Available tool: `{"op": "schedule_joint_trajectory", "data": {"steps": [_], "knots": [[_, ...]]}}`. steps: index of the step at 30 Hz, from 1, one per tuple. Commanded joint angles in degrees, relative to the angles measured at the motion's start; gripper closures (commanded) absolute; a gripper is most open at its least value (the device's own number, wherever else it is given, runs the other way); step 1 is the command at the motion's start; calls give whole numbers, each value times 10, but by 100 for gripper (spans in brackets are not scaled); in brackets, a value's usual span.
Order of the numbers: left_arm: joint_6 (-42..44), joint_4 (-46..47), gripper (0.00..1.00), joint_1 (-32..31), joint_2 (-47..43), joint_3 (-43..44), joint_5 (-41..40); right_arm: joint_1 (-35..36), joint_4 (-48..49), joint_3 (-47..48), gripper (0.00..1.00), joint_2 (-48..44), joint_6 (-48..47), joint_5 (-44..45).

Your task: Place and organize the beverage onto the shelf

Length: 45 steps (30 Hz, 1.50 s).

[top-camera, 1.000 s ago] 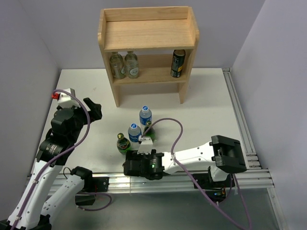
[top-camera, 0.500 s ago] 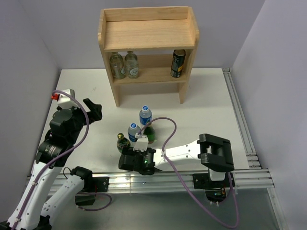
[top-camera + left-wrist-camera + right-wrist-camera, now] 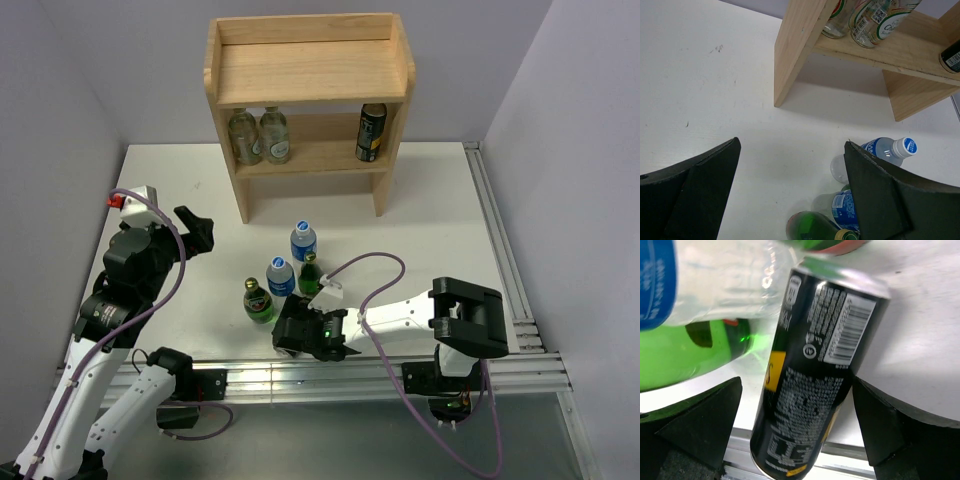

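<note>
The wooden shelf (image 3: 310, 75) stands at the back; its lower tier holds two clear bottles (image 3: 258, 136) and a black can (image 3: 371, 132). On the table stand two blue-capped water bottles (image 3: 303, 241) (image 3: 281, 276) and two green bottles (image 3: 258, 299) (image 3: 311, 272). My right gripper (image 3: 290, 335) sits low by the front edge, open, with a black and yellow can (image 3: 820, 370) between its fingers; a gap shows on the left side. The can is hidden under the gripper in the top view. My left gripper (image 3: 200, 232) hangs open and empty at the left.
A metal rail (image 3: 500, 250) runs along the table's right and front edges. Grey walls close in on the left, back and right. In the left wrist view the shelf's side panel (image 3: 795, 50) stands ahead, with the water bottles (image 3: 890, 150) to the lower right.
The right gripper swung a little left along the front edge, then back right, and its elbow shifted. The left arm has not moved.
</note>
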Motion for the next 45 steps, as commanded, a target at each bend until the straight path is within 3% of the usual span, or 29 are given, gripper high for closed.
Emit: {"op": "schedule_joint_trajectory", "data": {"steps": [1,7,11,18,23,26,27,29,30,34,35,38,41,45], "knots": [[11,17,8,3,-4,-2,9,-4,-125,-54,0,30,50,-21],[11,17,8,3,-2,-2,10,-4,-191,-76,0,-15,89,-1],[10,15,8,3,0,-2,11,1,-176,-98,0,-26,109,-13],[11,15,8,3,1,-2,8,9,-176,-5,0,65,67,-4],[11,15,9,3,4,-1,8,2,-170,-2,4,77,59,11],[10,15,8,3,3,-2,8,-6,-146,-37,24,67,62,3],[11,15,8,3,3,-2,8,-6,-139,-47,39,61,62,-1],[11,15,8,3,3,-2,7,-7,-110,-80,53,57,64,-19],[11,15,8,3,2,-2,7,-6,-102,-90,68,56,63,-26],[11,15,8,3,5,-1,8,-5,-67,-126,90,65,62,-53],[11,15,8,3,6,-1,8,-3,-66,-129,100,61,66,-56],[11,15,8,3,9,-1,8,22,-105,-126,100,30,97,-37],[11,16,8,3,10,-1,7,54,-226,-81,100,-16,154,26],[11,15,9,3,15,-1,4,112,-479,17,100,-55,242,124]]}}
